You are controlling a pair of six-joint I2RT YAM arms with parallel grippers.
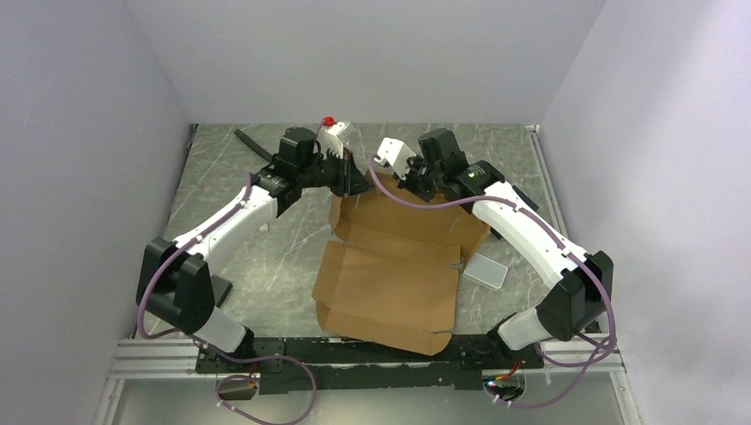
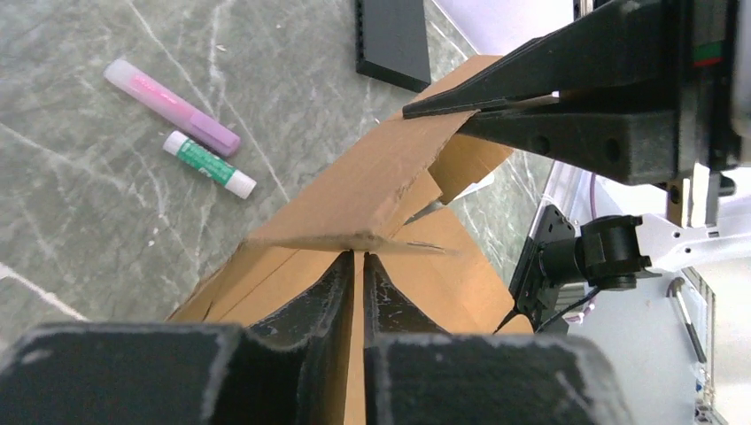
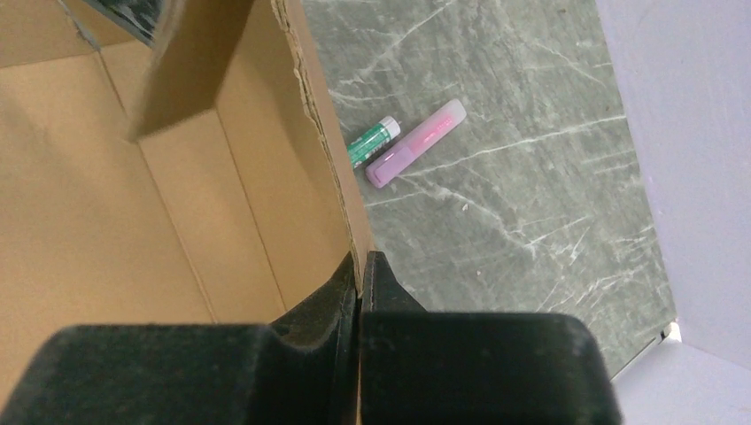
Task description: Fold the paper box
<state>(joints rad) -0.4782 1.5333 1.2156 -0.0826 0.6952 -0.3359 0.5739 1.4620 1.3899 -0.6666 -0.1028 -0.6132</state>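
The paper box (image 1: 390,283) is a brown cardboard sheet lying mid-table, its near panels flat and its far end raised. My left gripper (image 1: 348,181) is at the far left corner; in the left wrist view (image 2: 359,258) its jaws are shut on the edge of a raised flap (image 2: 354,199). My right gripper (image 1: 400,177) is at the far edge; in the right wrist view (image 3: 360,266) it is shut on the upright far wall (image 3: 292,177). The right gripper's fingers (image 2: 496,88) also show in the left wrist view, pinching the cardboard.
A pink highlighter (image 3: 416,142) and a green glue stick (image 3: 372,142) lie on the table behind the box. A black flat pad (image 2: 390,40) lies to the right of the box. A translucent grey lid (image 1: 485,271) lies to the right of the box. White walls enclose the table.
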